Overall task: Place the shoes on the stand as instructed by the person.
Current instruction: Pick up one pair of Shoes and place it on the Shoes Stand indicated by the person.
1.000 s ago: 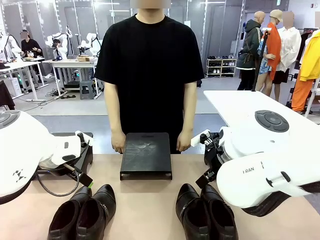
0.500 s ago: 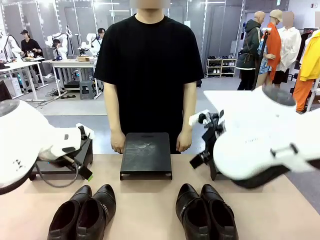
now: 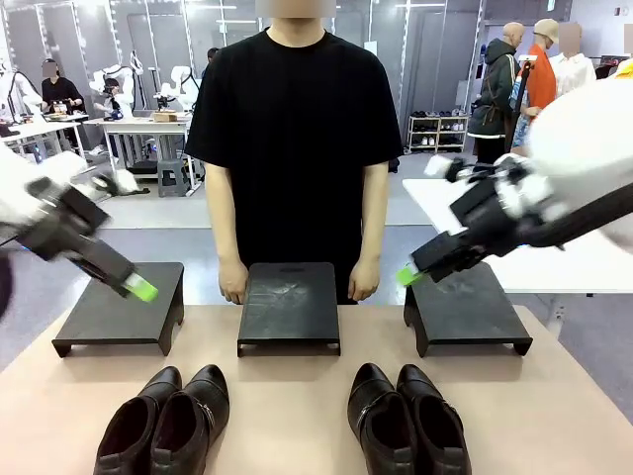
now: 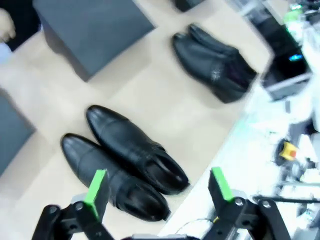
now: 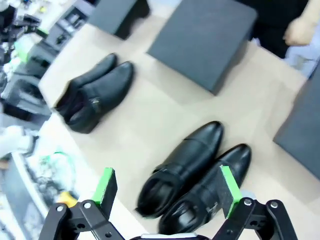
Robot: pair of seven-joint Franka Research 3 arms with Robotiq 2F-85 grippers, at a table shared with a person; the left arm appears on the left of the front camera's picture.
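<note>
- Nearest the robot's edge of the bench [image 3: 287,396], two pairs of black glossy shoes stand with their toes toward the far side. The left pair [image 3: 163,421] and the right pair [image 3: 407,421] are well apart, and the two shoes of each pair sit side by side. Both pairs rest on the bench top itself, not on a stand.
- Seen from the left wrist, the left end effector [image 4: 157,187] is released. Its green pads [image 4: 97,185] are spread wide with nothing between them, and it hangs over the left pair [image 4: 125,160]. The right pair [image 4: 212,65] lies farther off.
- Seen from the right wrist, the right end effector [image 5: 166,189] is released too, with its pads [image 5: 227,190] wide apart above the right pair [image 5: 195,170].
- Beyond the shoes, three low black stands sit in a row: the left stand [image 3: 119,315], the middle stand [image 3: 289,305] and the right stand [image 3: 465,309].
- In the front view, the left end effector [image 3: 141,289] hangs in the air over the left stand. The right end effector [image 3: 407,275] hangs by the right stand's far left corner.
- At the far side stands the person [image 3: 295,148] in a black T-shirt. One hand [image 3: 233,282] is at each far corner of the middle stand.
</note>
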